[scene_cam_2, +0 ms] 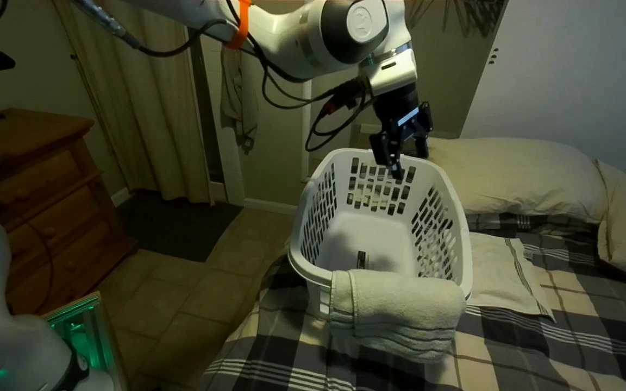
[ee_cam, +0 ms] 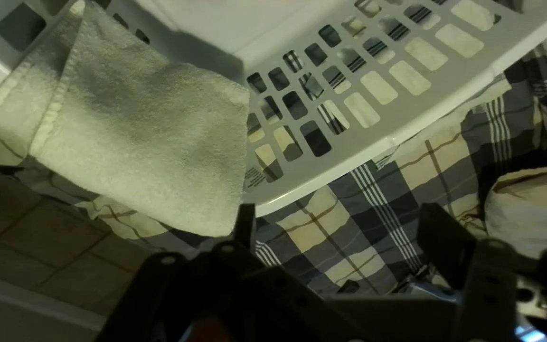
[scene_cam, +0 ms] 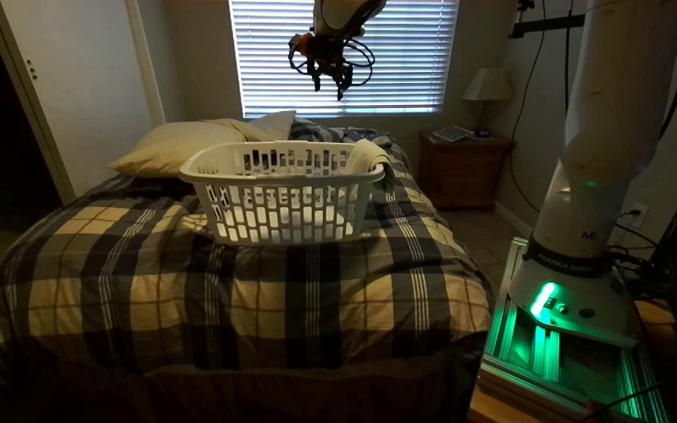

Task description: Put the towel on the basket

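The off-white towel hangs folded over one short end of the basket's rim, partly inside and partly outside. It shows in both exterior views [scene_cam: 368, 157] [scene_cam_2: 400, 312] and at the left of the wrist view [ee_cam: 150, 137]. The white slotted basket [scene_cam: 282, 180] [scene_cam_2: 458, 228] [ee_cam: 392, 142] stands upright on the bed, with a dark shadow on its floor. My gripper [scene_cam: 329, 94] [scene_cam_2: 411, 164] is raised in the air above the basket's height, apart from the towel. In the wrist view the gripper [ee_cam: 338, 209] has its fingers wide apart with nothing between them; bedspread shows beyond.
The plaid bedspread [scene_cam: 256, 294] covers the bed. A plump cream pillow [scene_cam: 180, 144] [scene_cam_2: 519, 174] lies near the basket. A flat white striped-edge cloth [scene_cam_2: 500, 277] lies on the bed beside the basket. A nightstand [scene_cam: 462, 176] with a lamp [scene_cam: 487, 88] stands past the bed.
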